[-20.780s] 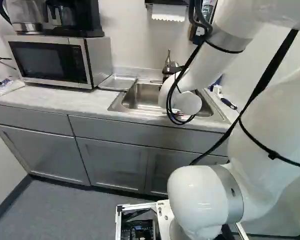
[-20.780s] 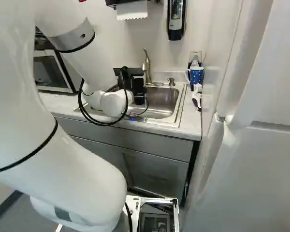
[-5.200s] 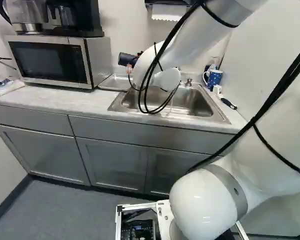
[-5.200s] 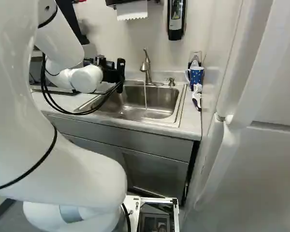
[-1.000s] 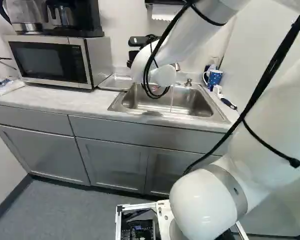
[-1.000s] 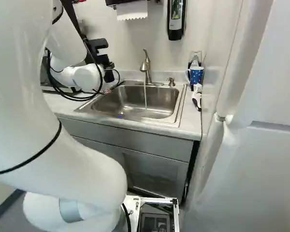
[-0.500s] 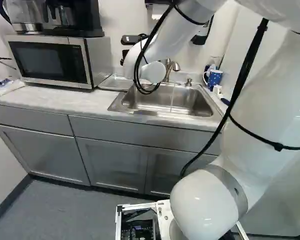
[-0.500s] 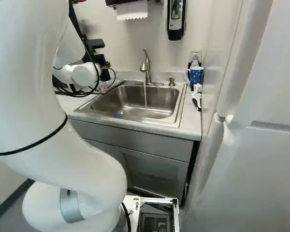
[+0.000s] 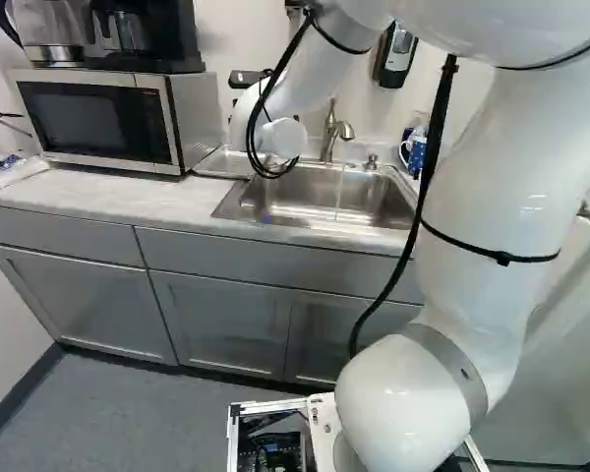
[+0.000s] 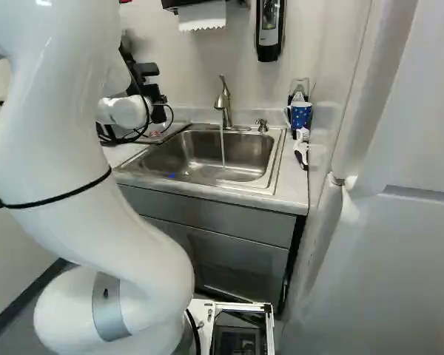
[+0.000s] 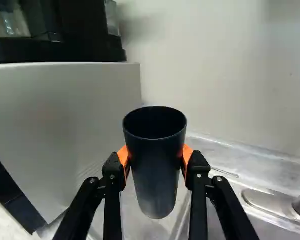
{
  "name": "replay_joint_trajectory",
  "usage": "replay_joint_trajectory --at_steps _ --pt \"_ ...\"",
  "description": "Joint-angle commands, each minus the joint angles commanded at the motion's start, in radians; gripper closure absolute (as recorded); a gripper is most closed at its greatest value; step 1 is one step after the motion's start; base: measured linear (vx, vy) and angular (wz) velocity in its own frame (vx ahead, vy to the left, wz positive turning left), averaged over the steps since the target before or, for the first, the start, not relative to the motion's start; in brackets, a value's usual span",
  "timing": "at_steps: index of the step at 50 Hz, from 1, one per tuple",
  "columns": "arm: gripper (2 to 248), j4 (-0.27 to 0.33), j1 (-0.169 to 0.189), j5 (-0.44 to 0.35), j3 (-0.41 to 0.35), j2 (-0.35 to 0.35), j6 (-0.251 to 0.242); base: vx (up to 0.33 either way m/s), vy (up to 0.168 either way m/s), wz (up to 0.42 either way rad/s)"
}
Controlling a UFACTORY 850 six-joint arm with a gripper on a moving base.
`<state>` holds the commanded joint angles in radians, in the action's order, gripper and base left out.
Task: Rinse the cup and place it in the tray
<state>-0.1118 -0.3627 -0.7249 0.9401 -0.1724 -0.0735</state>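
Black parts of my gripper [image 10: 146, 78] show above the sink's left back corner in the right base view, with the fingertips hidden. In the wrist view the gripper [image 11: 156, 155] is shut on the dark cup [image 11: 157, 175], orange pads touching it from both sides. The cup stands mouth up. Left of the sink in the left base view lies the metal tray [image 9: 214, 161], partly hidden by my arm. Water runs from the faucet [image 9: 331, 132] into the sink [image 10: 207, 148].
The microwave [image 9: 98, 116], with a coffee maker [image 9: 128, 34] on top, borders the tray. A blue mug [image 10: 300, 115] and a brush [image 10: 302, 148] stand and lie right of the sink. The wall rises close behind.
From over the sink, my arm has moved left toward the tray side, carrying the cup. The gripper lay level several seconds ago and has since turned. Its base has not moved.
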Motion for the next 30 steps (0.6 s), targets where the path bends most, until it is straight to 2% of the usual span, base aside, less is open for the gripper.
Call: replay_joint_trajectory --at_steps 16,30 --pt "128 0.000 -0.008 0.000 0.067 -0.091 0.000 0.000 0.000 0.000" --pt "128 0.000 -0.007 0.000 0.068 -0.119 0.000 0.000 0.000 0.000"
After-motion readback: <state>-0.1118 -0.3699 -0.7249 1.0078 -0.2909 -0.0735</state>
